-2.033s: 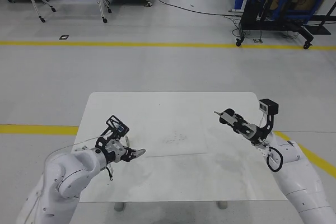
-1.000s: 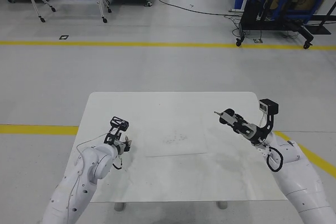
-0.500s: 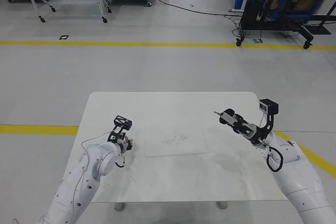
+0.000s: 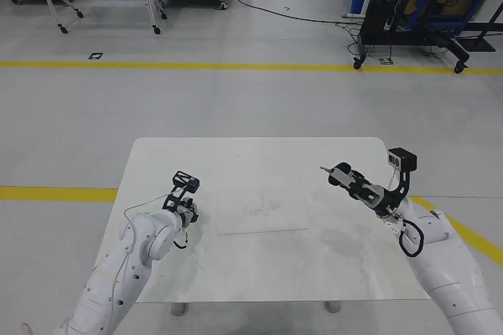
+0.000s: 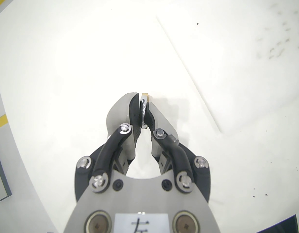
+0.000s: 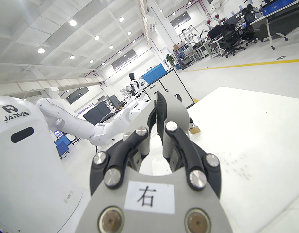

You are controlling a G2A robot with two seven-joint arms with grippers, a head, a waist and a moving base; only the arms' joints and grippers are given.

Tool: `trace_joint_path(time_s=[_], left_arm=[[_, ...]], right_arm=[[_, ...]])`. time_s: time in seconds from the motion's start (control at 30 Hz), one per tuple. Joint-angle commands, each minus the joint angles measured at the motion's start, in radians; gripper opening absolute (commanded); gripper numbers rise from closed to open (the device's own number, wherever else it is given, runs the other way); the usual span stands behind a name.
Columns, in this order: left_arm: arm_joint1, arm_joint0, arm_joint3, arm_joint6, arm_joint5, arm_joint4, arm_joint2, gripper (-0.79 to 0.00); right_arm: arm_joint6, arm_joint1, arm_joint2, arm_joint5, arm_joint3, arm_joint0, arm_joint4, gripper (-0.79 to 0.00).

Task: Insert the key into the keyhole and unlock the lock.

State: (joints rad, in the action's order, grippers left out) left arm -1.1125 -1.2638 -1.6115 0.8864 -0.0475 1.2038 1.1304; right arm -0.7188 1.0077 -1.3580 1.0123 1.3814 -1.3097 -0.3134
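My left gripper (image 5: 142, 103) points down at the white table (image 4: 260, 268), shut on the silver shackle of a small brass lock (image 5: 145, 95); only the lock's top edge peeks past the fingertips. From above, that gripper (image 4: 189, 216) sits near the table's left side. In the right wrist view the brass lock (image 6: 195, 129) shows at the tips of my left gripper, well beyond my right fingers. My right gripper (image 4: 331, 172) hangs above the table's right part, shut, with the thin tip of the key (image 4: 323, 168) sticking out; its pads (image 6: 160, 112) are pressed together.
A thin, pale sheet edge (image 5: 188, 73) runs across the table beside the left gripper. Faint dark specks (image 4: 264, 205) mark the table's middle. Yellow floor lines and wheeled racks lie beyond the far edge.
The left arm has swung from the front-left corner, gripper pointing sideways, to a spot slightly farther in, gripper turned downward. The right arm has kept still.
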Motion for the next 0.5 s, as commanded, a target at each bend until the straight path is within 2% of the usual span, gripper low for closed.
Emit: trace_joint_path(time_s=[0.0, 0.1, 0.17, 0.3, 0.47], left_arm=[[-0.001, 0.000, 0.003, 0.000, -0.003, 0.001, 0.002, -0.785], [-0.001, 0.001, 0.009, 0.000, -0.008, 0.002, 0.004, -0.785], [-0.002, 0.000, 0.013, -0.003, -0.008, 0.001, 0.007, -0.662], [-0.003, -0.001, 0.014, -0.006, -0.011, 0.001, 0.012, -0.594], [-0.004, -0.002, 0.014, -0.006, -0.015, -0.002, 0.016, -0.573]], right_arm=[[0.000, 0.000, 0.000, 0.000, 0.000, 0.000, 0.000, -0.785], [0.000, 0.000, 0.000, 0.000, 0.000, 0.000, 0.000, -0.785], [0.000, 0.000, 0.000, 0.000, 0.000, 0.000, 0.000, -0.785], [0.000, 0.000, 0.000, 0.000, 0.000, 0.000, 0.000, -0.785], [0.000, 0.000, 0.000, 0.000, 0.000, 0.000, 0.000, -0.785]])
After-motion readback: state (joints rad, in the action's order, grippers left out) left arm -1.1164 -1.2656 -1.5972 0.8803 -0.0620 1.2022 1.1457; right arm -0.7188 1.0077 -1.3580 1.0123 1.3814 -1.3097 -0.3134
